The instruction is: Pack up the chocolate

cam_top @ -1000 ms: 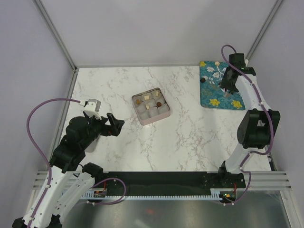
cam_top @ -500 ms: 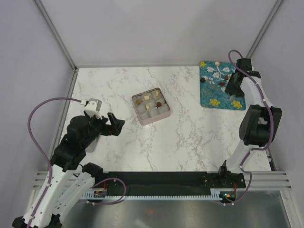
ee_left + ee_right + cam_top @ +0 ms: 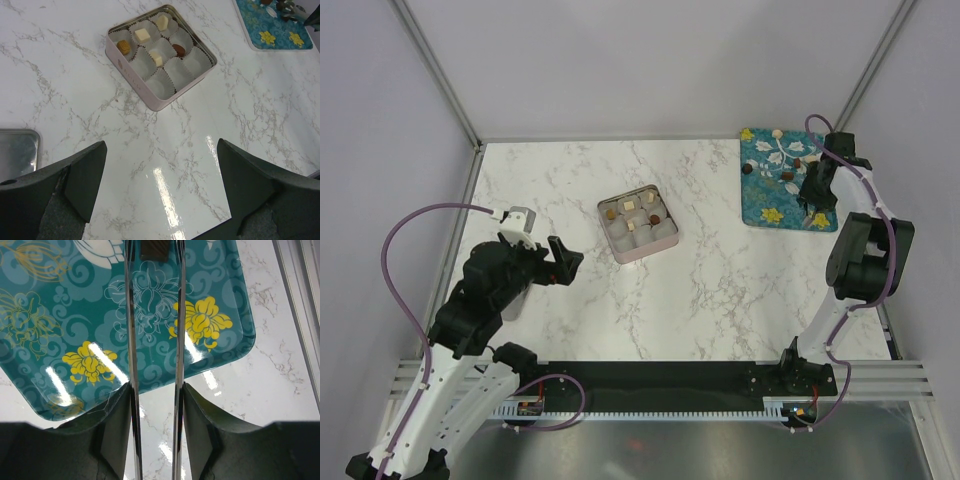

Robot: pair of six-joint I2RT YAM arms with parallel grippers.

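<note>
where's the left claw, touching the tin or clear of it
Apart. Left wrist view shows bare table between the left claw and the tin.

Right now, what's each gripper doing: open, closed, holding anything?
Left gripper: jaws open, empty.
Right gripper: jaws closed on the long thin metal tongs.

**Three Views Over One Surface**

From the top external camera we look steeply down from above and behind the arm bases (image 3: 807, 375). We are far enough away to take in the whole surface (image 3: 720, 280), with the pink tin (image 3: 637, 224) near the centre and the teal tray (image 3: 768, 195) at the far right. The left wrist camera sits lower and looks forward and down between the fingers of the left claw (image 3: 162, 170). It shares the tin and a corner of the tray with the top view. The right wrist camera hangs very close above the tray, looking past the right claw (image 3: 156, 410) along the tongs (image 3: 131, 340). It shares only the tray's corner and a strip of surface with the other views.
</note>
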